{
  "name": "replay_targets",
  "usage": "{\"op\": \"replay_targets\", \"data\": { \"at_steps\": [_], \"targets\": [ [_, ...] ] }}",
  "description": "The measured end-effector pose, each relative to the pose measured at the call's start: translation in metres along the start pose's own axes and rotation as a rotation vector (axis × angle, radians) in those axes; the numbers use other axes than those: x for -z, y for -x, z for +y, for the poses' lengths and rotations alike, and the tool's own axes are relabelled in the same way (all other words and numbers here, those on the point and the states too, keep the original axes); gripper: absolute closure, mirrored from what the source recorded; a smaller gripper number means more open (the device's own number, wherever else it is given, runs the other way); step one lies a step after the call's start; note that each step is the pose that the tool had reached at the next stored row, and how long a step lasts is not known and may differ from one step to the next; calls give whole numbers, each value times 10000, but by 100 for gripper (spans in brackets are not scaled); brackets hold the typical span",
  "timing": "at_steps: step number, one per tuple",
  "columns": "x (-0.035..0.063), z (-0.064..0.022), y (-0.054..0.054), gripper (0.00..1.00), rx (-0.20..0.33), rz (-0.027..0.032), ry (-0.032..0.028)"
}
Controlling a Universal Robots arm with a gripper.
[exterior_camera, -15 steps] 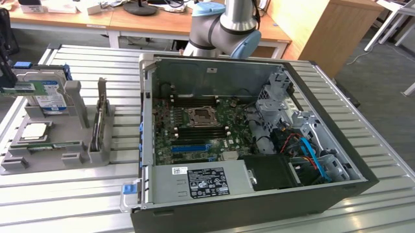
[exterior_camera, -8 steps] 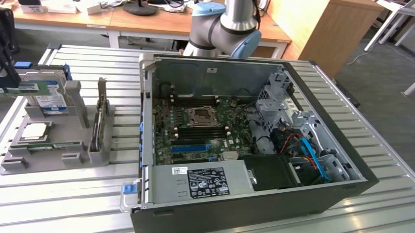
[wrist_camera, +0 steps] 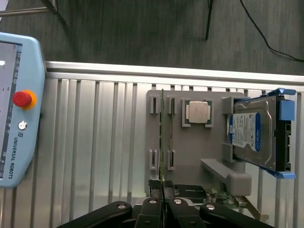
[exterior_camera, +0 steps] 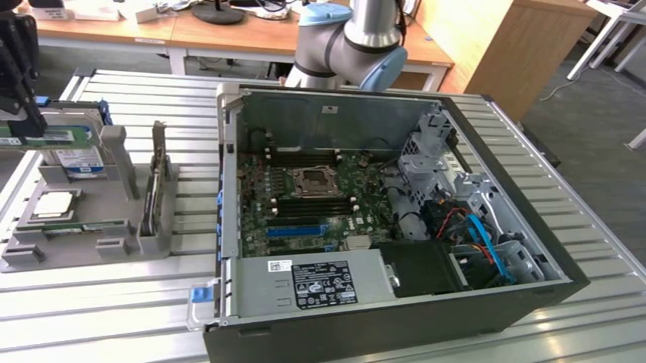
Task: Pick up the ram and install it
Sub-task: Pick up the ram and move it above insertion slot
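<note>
The ram (exterior_camera: 41,138) is showing in the exterior view as a long, narrow green strip lying level, with a pale patch along its face and darker blocks beside it. In the wrist view the ram (wrist_camera: 162,137) is presenting only its thin edge, a slim greenish line running straight out from between the black fingers (wrist_camera: 151,204).

The pincer (exterior_camera: 23,128) is pinching the ram, with its fingers pressed together on the thin board. In the wrist view the pincer (wrist_camera: 163,192) is gripping the stick near its middle, and one side is reaching away from the fingertips. The arm's dark wrist is coming down from above, so the ram is hanging just below it.

The ram is sitting over the grey holder (exterior_camera: 20,257), towards its end on the exterior view's left. Seen from the wrist, it is lining up with the small pairs of brackets on the grey holder (wrist_camera: 190,152). Whether its lower edge is touching them I cannot tell.

On the same holder a processor (wrist_camera: 198,112) is lying flat just beside the ram's line. A blue-labelled hard drive (wrist_camera: 254,133) is standing further along the holder. The open computer case (exterior_camera: 565,272) is standing well apart from the holder, on the exterior view's right. Both are resting on the slatted desk (exterior_camera: 121,310).
</note>
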State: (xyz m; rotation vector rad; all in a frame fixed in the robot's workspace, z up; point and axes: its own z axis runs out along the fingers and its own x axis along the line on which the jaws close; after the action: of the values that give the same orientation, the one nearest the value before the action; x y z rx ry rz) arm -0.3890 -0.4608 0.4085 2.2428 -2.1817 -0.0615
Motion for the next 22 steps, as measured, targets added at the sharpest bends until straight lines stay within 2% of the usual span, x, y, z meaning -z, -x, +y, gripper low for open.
{"op": "replay_targets", "data": {
  "at_steps": [11, 22],
  "targets": [
    [8, -197, -9, 88, 0, 0, 0],
    [13, -350, -15, 88, 0, 0, 0]
  ]
}}
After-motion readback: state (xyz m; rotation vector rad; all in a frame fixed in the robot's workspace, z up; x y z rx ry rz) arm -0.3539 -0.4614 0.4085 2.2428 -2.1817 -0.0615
